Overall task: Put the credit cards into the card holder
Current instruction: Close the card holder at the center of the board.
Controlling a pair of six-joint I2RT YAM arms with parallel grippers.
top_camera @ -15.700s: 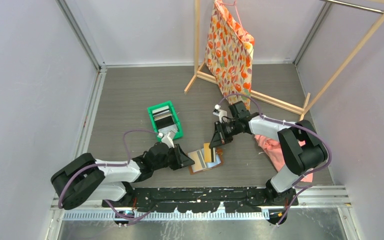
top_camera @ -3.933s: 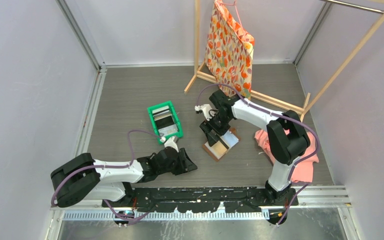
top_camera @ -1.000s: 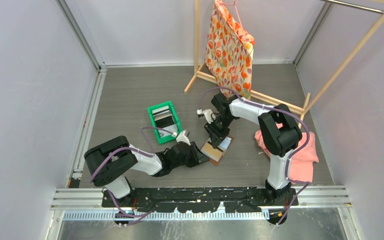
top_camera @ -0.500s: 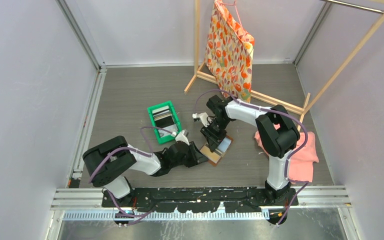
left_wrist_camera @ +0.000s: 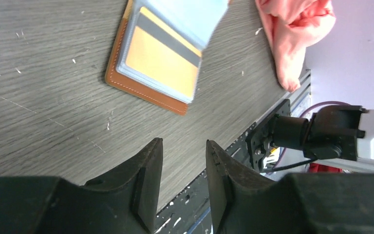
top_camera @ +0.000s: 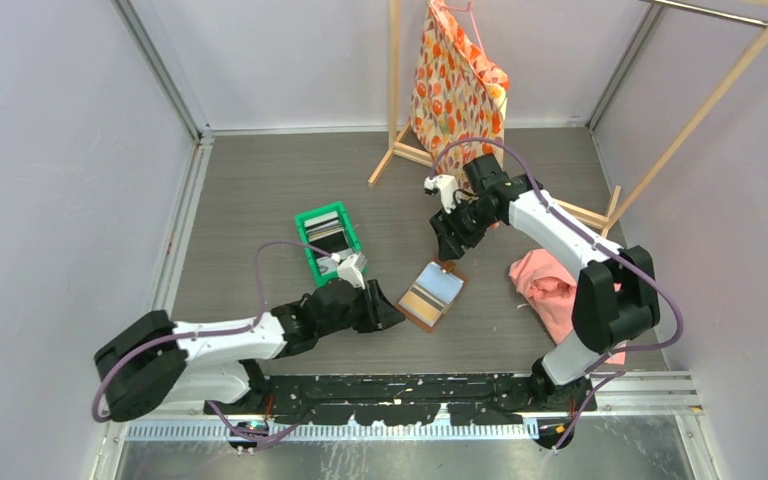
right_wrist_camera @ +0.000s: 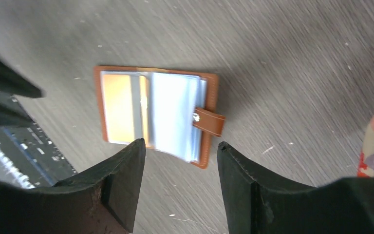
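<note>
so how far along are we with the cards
Done: one tan card sits in the open card holder. In hand: nothing, left claw and right claw are both open and empty. To do: more cards wait in the green bin.

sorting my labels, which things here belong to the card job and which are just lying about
For the job:
card holder, lying open
gold card in its sleeve
cards in the green bin

Just lying about:
pink cloth
floral bag
wooden rack
</note>
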